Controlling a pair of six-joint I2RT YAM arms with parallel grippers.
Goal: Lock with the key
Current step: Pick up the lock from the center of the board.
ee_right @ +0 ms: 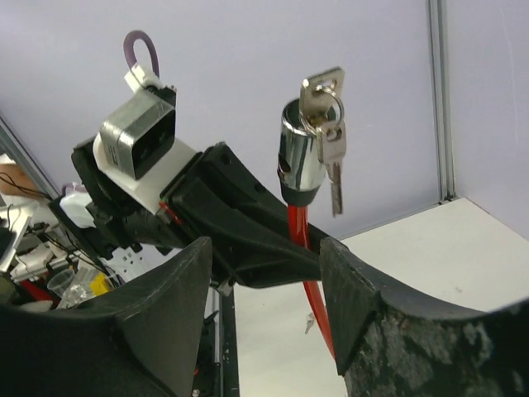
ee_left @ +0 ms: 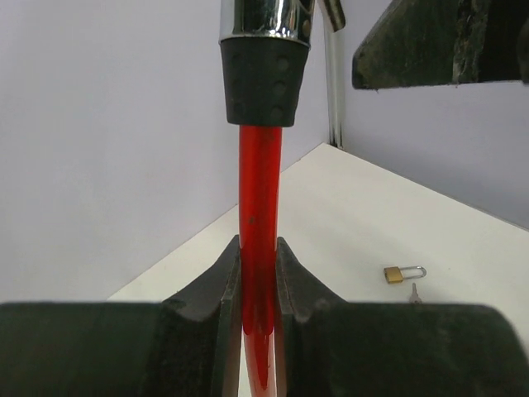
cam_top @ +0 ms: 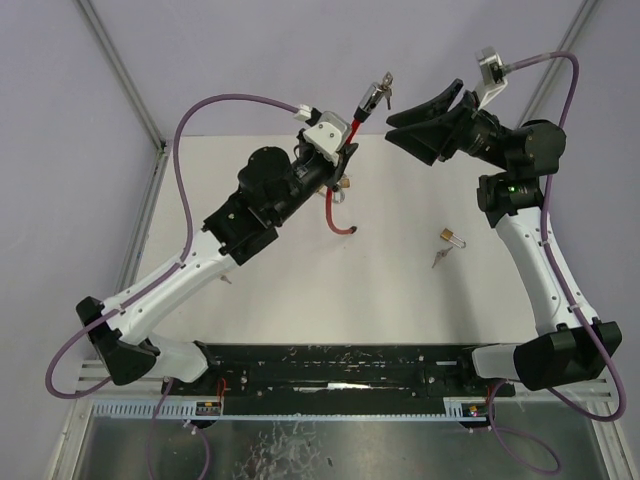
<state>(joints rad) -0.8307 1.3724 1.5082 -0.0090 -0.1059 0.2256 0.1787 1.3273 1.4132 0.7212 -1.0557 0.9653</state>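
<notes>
A red cable lock (cam_top: pixel 344 132) is held upright. Its chrome cylinder (cam_top: pixel 373 96) is at the top, with a key ring (cam_top: pixel 386 80) in its end. My left gripper (cam_top: pixel 343 152) is shut on the red cable (ee_left: pixel 259 190) just below the black collar (ee_left: pixel 263 83). In the right wrist view the cylinder (ee_right: pixel 297 153) carries two keys (ee_right: pixel 331 141), one hanging down. My right gripper (cam_top: pixel 388 127) is open and empty, its tips just right of the cylinder and apart from it. It also shows in its own view (ee_right: pixel 264 248).
A small brass padlock (cam_top: pixel 452 237) and a loose key (cam_top: pixel 438 258) lie on the white table at the right; both show in the left wrist view (ee_left: pixel 403 273). The cable's free end (cam_top: pixel 338 220) hangs down to the table. Purple walls stand behind.
</notes>
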